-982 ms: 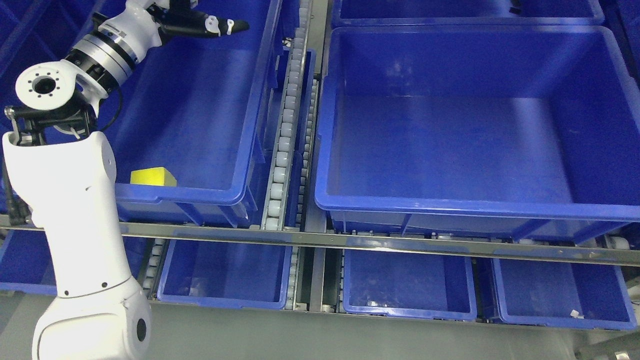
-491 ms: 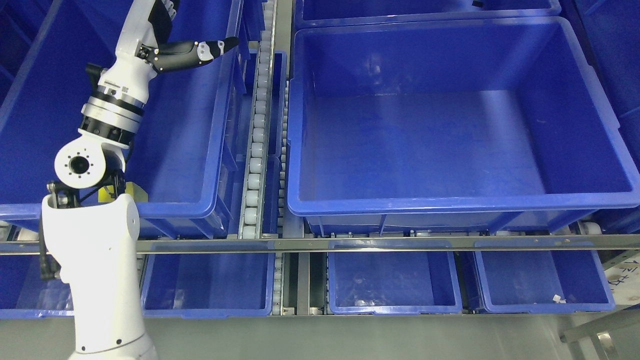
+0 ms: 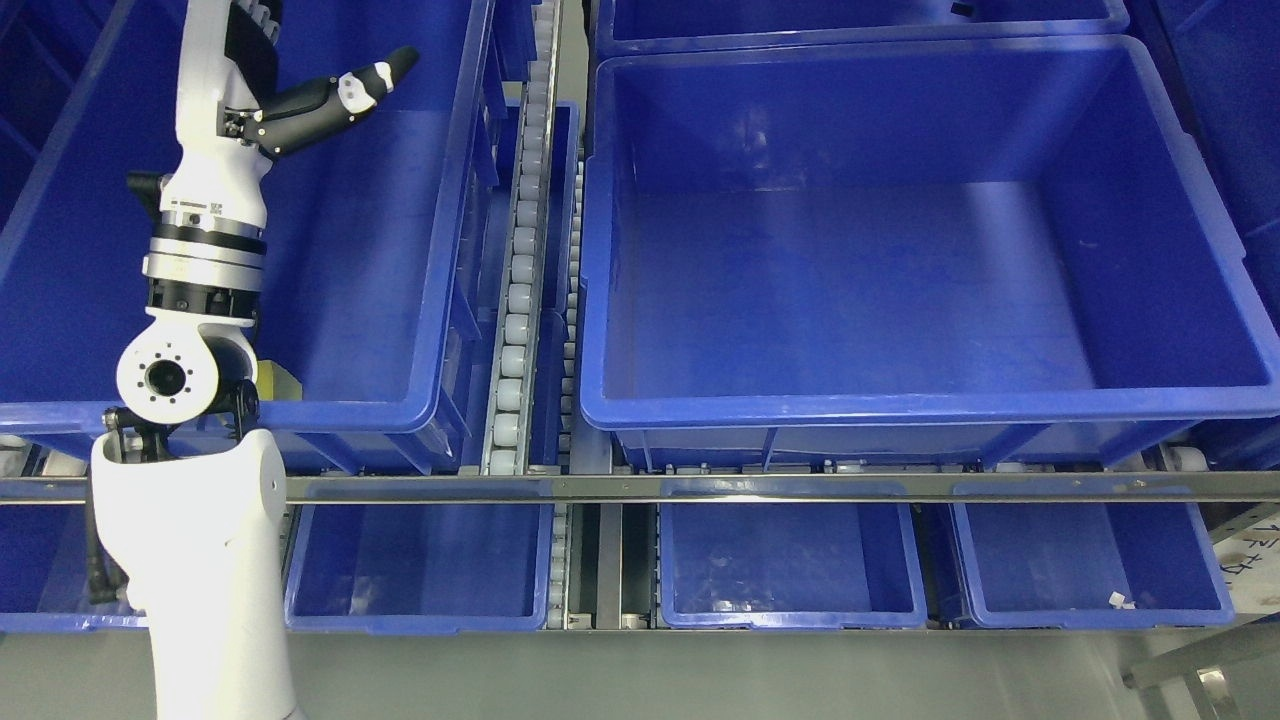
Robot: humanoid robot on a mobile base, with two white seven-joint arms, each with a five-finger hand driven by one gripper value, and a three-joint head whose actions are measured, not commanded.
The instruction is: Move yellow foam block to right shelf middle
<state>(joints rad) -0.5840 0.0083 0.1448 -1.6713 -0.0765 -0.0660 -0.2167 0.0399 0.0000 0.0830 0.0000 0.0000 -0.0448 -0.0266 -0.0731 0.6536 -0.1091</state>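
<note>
At nine o'clock in the head view the left arm rises from the bottom edge and reaches up into the left bin (image 3: 440, 250), the big blue bin on the middle shelf level. Its hand (image 3: 290, 90) sits near eleven o'clock, partly cut off by the top edge. One dark finger (image 3: 340, 90) points out straight toward one o'clock; the others are out of frame, so whether the hand as a whole is spread or curled cannot be told. Nothing shows in its grasp.

Only a sliver of the block (image 3: 278, 383) is visible: a yellow corner on the floor of the left bin at its near wall, around eight o'clock, just beside the arm's elbow joint, which hides the rest. Hand and block are well apart, with the hand toward the far end of the bin and the block at the near end.

At three o'clock the right bin (image 3: 930, 410), the large one on the same level, holds nothing visible. It looks to be the goal.

Judged from this, the task is barely begun: the block is not yet grasped, and the hand seems poorly placed for it. Reaching back to it, grasping, lifting, carrying across the roller track (image 3: 515, 300) and releasing are all left. The right arm is out of view.
</note>
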